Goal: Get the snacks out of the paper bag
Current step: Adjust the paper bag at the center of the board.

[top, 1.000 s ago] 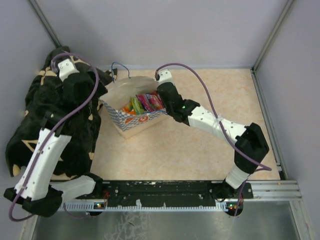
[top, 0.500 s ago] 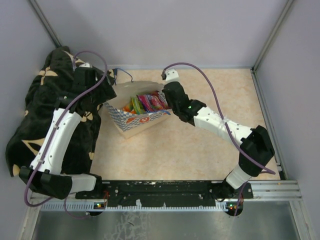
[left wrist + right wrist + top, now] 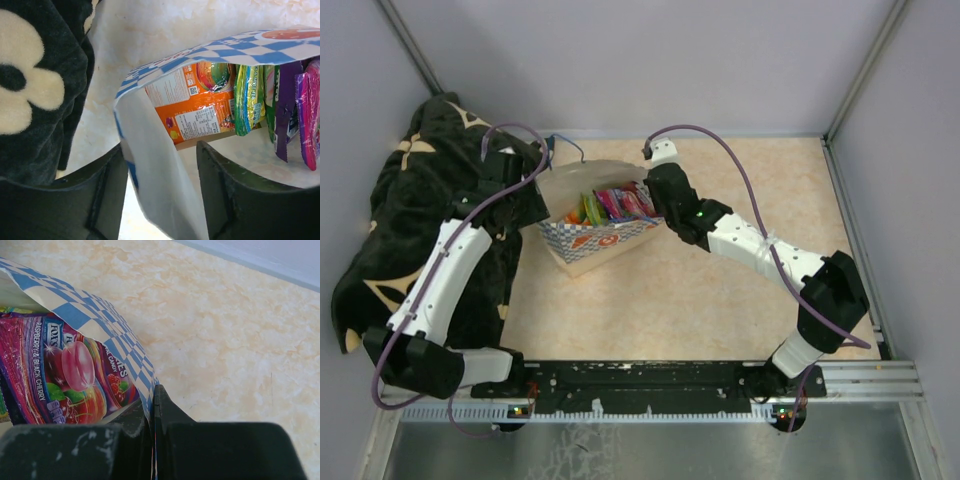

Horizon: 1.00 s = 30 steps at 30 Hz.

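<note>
- The snacks (image 3: pixel 610 205), small flat glossy packets in orange, green-yellow, purple and pink, stood on edge in a row inside the blue-and-white checkered paper bag (image 3: pixel 592 243)
- In the left wrist view an orange packet (image 3: pixel 195 107) leaned on the bag's checkered wall, with green-yellow and purple ones just beside it
- In the right wrist view a purple raspberry-and-black-cherry packet (image 3: pixel 65 375) lay against the checkered wall (image 3: pixel 100 325)
- The paper bag sat open-mouthed on the pale marbled beige tabletop (image 3: pixel 720 300), near the far left, just beside the blanket
- The right gripper (image 3: pixel 152 396) was pinched tight on the bag's right rim, the checkered edge running down between its black fingers
- The left gripper (image 3: pixel 160 150) straddled the bag's left wall (image 3: pixel 155 175), one black finger outside and one inside, with the jaws standing apart and the cream paper between them
- A black plush blanket (image 3: pixel 390 230) with cream motifs lay bunched along the table's left side, under the left arm
</note>
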### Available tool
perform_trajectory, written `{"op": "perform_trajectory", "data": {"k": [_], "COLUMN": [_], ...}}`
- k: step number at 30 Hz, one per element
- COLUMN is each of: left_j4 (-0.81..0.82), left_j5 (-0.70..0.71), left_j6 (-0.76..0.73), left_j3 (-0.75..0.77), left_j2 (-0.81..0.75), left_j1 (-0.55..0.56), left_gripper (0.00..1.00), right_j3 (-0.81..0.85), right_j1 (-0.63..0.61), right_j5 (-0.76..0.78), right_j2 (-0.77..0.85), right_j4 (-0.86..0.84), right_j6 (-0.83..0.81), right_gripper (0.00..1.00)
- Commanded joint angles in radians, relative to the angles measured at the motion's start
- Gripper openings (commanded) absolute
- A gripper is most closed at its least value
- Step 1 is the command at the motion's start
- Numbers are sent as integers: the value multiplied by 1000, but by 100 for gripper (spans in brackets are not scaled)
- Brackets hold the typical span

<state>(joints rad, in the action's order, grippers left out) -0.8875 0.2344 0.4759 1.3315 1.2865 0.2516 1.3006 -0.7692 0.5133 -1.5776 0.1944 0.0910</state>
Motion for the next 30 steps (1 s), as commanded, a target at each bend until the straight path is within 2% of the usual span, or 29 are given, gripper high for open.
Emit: {"op": "perform_trajectory", "data": {"k": [1, 9, 10, 14, 20, 30], "left_j4": [63, 84, 86, 105, 228, 471], "left_j5": [-15, -4, 1, 1, -28, -66], "left_j6": [-24, -40, -42, -51, -84, -171], "left_j3": [-8, -5, -7, -17, 14, 266], "left_j2": [-32, -62, -65, -60, -12, 266], "left_j1": [-3, -3, -3, -3, -3, -3], "left_gripper": [55, 2, 0, 0, 0, 0], "right_j3": [11, 23, 24, 38, 114, 343], "right_j1": [11, 11, 11, 11, 12, 100], "right_j5": [15, 11, 10, 1, 22, 18], "right_j2": [1, -2, -2, -11, -44, -187], "right_j4": [-2, 5, 6, 5, 14, -12], "right_j6": [7, 12, 13, 16, -1, -65], "right_gripper": [0, 0, 0, 0, 0, 0]}}
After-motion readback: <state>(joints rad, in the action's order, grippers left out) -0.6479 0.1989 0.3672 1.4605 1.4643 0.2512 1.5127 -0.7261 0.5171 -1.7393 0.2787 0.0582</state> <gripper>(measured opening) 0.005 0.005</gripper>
